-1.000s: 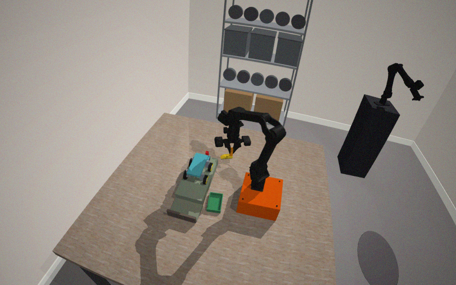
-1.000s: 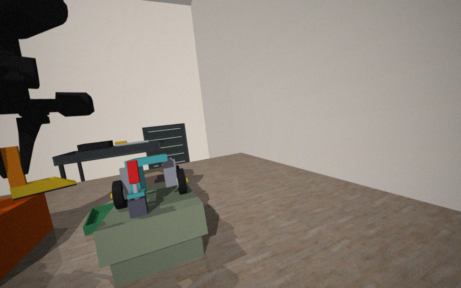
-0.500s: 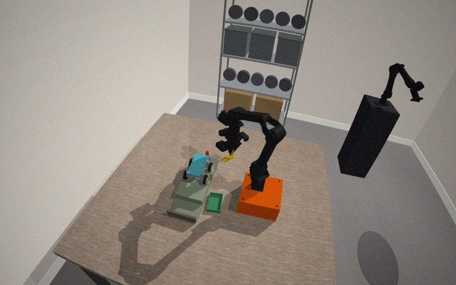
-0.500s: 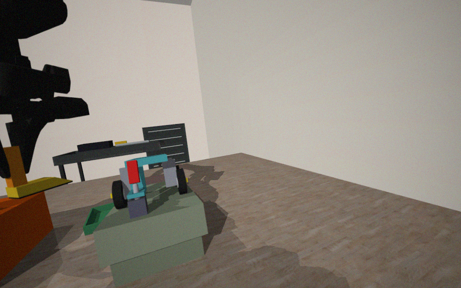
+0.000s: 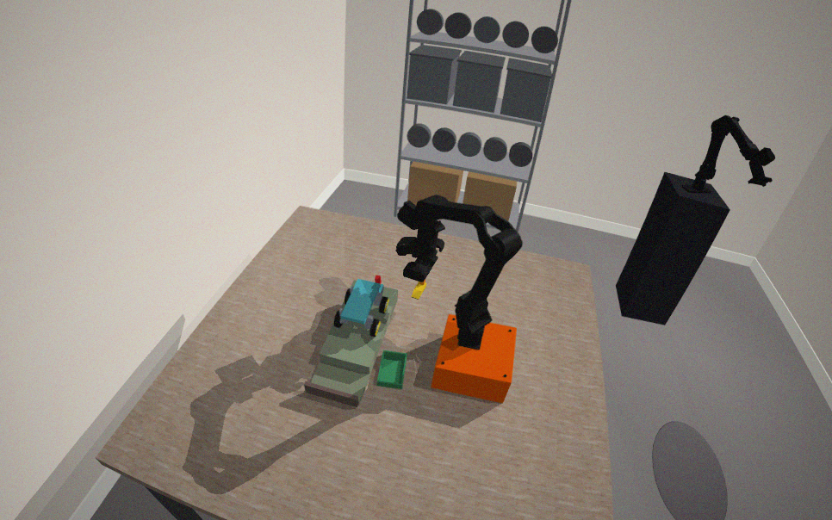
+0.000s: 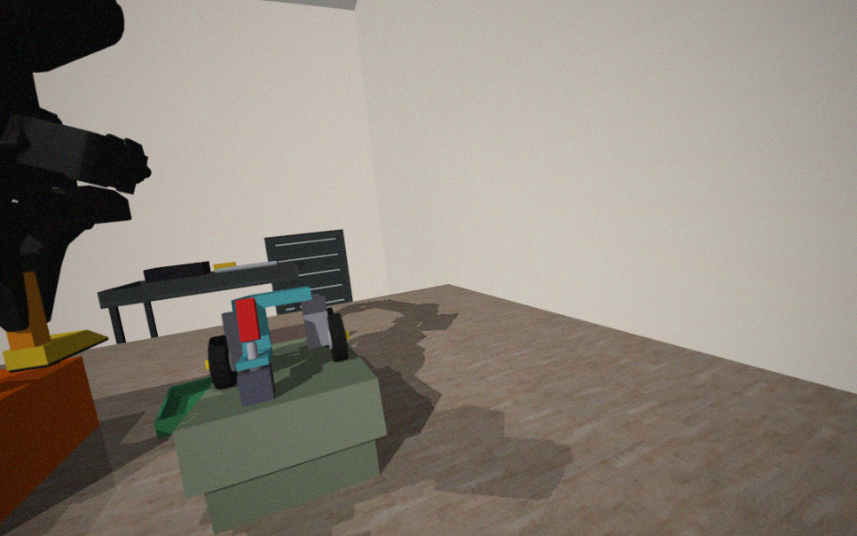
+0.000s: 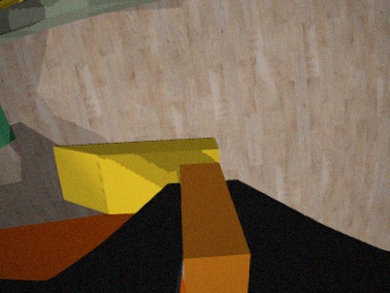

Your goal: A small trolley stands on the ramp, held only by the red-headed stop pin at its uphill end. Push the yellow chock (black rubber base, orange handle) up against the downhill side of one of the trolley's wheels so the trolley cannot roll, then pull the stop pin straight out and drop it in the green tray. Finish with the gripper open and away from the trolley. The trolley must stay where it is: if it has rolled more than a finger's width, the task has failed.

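My gripper (image 5: 422, 279) (image 6: 30, 322) (image 7: 203, 194) is shut on the orange handle of the yellow chock (image 5: 418, 290) (image 6: 63, 349) (image 7: 131, 179). It holds the chock in the air, to the right of the ramp's uphill end in the top view. The blue trolley (image 5: 363, 300) (image 6: 284, 295) stands on the upper part of the green ramp (image 5: 350, 352) (image 6: 284, 436). The red-headed stop pin (image 5: 377, 279) (image 6: 247, 319) stands upright in its block at the trolley's uphill end. The green tray (image 5: 391, 369) (image 6: 165, 424) (image 7: 5, 128) lies beside the ramp's lower part.
The arm's orange base (image 5: 475, 358) (image 6: 43, 417) (image 7: 53, 247) stands on the wooden table (image 5: 521, 454) (image 6: 632, 410), right of the tray in the top view. A raised lip (image 5: 331, 393) crosses the ramp's low end. Shelving, a wall and a second arm on a black pedestal stand beyond the table.
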`<state>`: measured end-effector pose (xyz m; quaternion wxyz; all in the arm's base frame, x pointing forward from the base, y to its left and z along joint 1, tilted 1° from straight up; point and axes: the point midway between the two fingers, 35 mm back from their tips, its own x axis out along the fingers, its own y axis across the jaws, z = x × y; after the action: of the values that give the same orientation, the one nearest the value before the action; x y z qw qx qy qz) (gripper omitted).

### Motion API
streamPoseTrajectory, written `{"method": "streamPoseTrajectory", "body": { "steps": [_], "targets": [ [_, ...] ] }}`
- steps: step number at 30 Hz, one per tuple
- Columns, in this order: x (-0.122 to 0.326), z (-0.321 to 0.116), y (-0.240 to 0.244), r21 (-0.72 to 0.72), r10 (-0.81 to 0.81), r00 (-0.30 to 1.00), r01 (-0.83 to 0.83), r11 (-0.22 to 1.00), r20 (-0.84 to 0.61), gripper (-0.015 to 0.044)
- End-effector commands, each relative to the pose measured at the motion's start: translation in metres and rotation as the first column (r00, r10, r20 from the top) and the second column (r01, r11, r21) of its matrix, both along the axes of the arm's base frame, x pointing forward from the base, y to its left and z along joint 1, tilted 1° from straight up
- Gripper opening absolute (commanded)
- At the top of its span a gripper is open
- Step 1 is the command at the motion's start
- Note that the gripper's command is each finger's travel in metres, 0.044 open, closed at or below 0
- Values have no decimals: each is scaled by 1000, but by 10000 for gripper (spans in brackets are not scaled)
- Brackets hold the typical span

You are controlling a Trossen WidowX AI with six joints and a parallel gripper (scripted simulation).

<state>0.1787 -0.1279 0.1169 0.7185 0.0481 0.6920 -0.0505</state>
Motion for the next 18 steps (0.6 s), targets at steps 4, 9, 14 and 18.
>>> {"method": "streamPoseTrajectory", "body": {
  "steps": [4,9,14,18],
  "targets": [
    [0,0,0,-6,218,976,-218,976,2,0],
    [0,0,0,-11,377,926,-377,926,-1,0],
    [0,0,0,-16,527,850,-527,850,-4,0],
    [0,0,0,-20,636,772,-636,772,-7,0]
  ]
}}
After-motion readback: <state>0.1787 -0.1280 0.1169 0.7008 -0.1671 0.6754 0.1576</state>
